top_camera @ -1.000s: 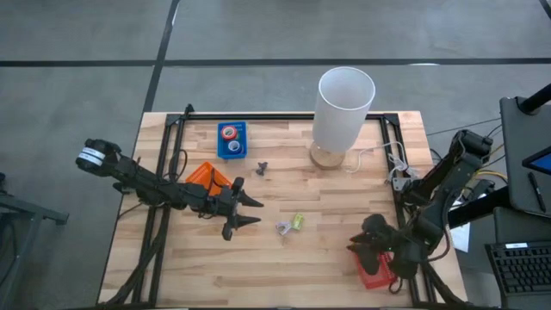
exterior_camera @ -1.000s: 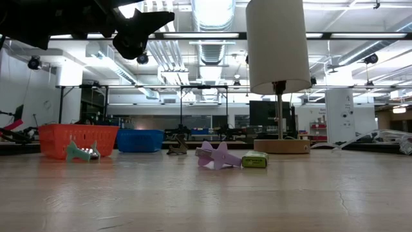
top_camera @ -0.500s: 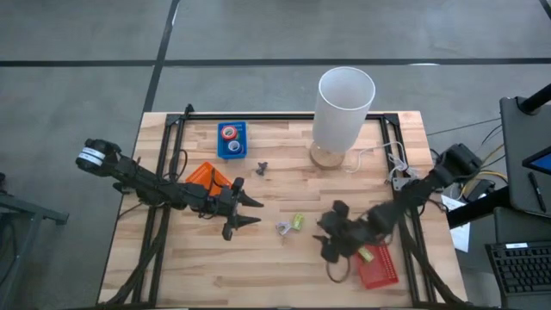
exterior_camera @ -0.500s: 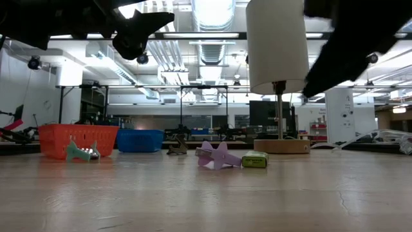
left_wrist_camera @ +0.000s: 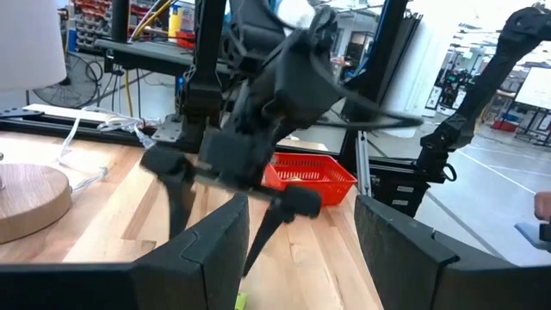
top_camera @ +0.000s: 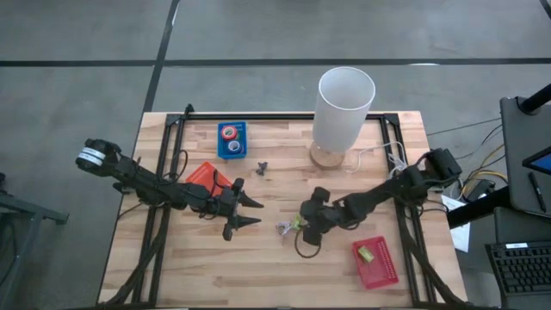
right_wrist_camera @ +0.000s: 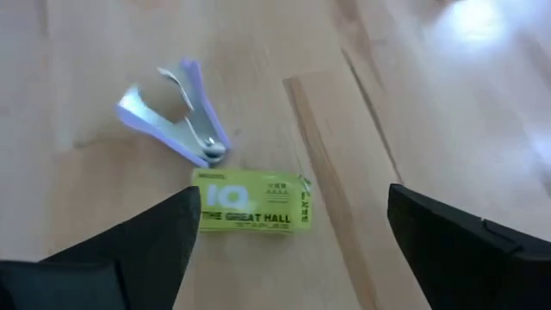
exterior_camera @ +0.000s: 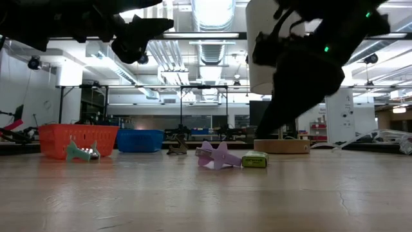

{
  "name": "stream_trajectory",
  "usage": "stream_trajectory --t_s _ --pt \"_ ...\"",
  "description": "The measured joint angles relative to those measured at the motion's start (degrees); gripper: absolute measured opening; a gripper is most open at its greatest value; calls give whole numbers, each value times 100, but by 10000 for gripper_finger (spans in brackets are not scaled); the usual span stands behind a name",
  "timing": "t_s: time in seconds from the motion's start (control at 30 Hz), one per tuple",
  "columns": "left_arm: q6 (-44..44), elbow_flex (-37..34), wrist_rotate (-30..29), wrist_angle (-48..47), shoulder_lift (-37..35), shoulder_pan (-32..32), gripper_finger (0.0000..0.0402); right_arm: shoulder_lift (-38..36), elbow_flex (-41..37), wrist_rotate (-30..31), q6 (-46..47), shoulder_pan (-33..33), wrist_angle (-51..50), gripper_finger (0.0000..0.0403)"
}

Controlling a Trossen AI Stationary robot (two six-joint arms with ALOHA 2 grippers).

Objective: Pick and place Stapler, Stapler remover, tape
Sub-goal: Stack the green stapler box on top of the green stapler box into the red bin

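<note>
Two tape rolls (top_camera: pixel 229 139), one red and one blue, already sit in the blue bin (top_camera: pixel 231 140) at the far left of the desk (top_camera: pixel 284 267), and a yellow-green box (top_camera: pixel 366 253) lies in the red basket (top_camera: pixel 376 263) at the near right. An orange basket (top_camera: pixel 203 176) stands left of centre.

Still loose mid-desk are a lilac staple remover (right_wrist_camera: pixel 176 127) and, just beside it, a yellow-green staple box (right_wrist_camera: pixel 252 210). A teal piece (exterior_camera: pixel 82 152) lies near the orange basket, and a small dark item (top_camera: pixel 262 166) sits out toward the lamp (top_camera: pixel 343 112).

The right hand (top_camera: pixel 303 229) hangs just above the remover and box, fingers spread wide, holding nothing. The left hand (top_camera: pixel 244 214) waits left of centre, fingers spread and empty.

So the sorting looks partly done, with several pieces left.
</note>
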Motion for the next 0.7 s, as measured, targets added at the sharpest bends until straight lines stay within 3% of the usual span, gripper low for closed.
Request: stream_trajectory --t_s 0.57,0.7 --pt "-8 0 0 -38 0 0 213 862 144 -279 -354 -64 502 365" --pt "-11 0 0 -81 0 0 213 952 167 -390 -440 -65 681 351"
